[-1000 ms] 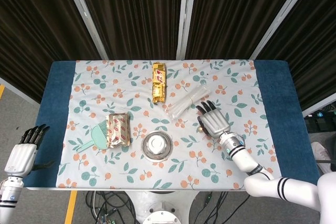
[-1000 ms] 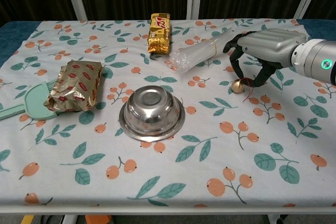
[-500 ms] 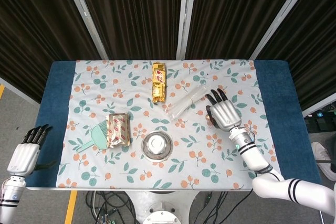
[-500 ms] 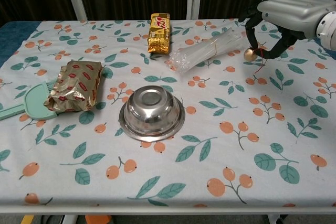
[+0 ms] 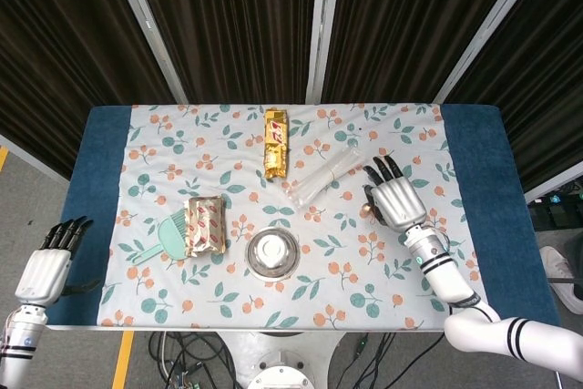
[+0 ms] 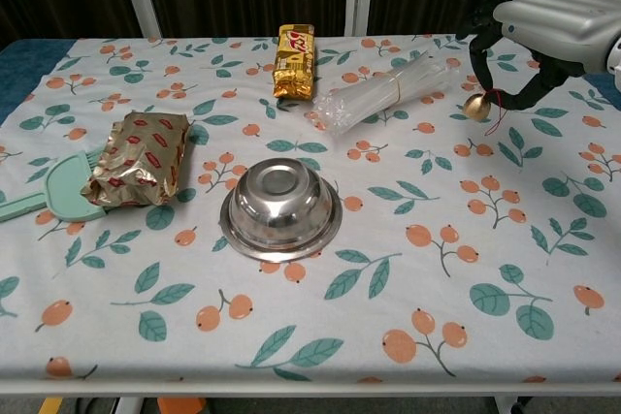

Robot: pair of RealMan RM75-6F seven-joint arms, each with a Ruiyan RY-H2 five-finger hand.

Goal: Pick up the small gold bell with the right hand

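The small gold bell (image 6: 476,108) hangs above the cloth at the right, with a red string trailing below it. My right hand (image 6: 543,28) holds it from above, fingers curled down around it. In the head view the same right hand (image 5: 396,200) hovers right of the steel bowl, and the bell (image 5: 367,211) peeks out at its left edge. My left hand (image 5: 53,257) hangs off the table's left side, fingers apart and holding nothing.
A steel bowl (image 6: 279,205) sits upside down mid-table. A clear plastic packet (image 6: 383,91) lies just left of the bell. A gold snack bar (image 6: 294,59) lies at the back; a foil packet (image 6: 136,156) and a green brush (image 6: 43,192) lie at the left.
My right hand closed on the bell and lifted it off the cloth, carrying it up and to the right. The left hand has barely moved.
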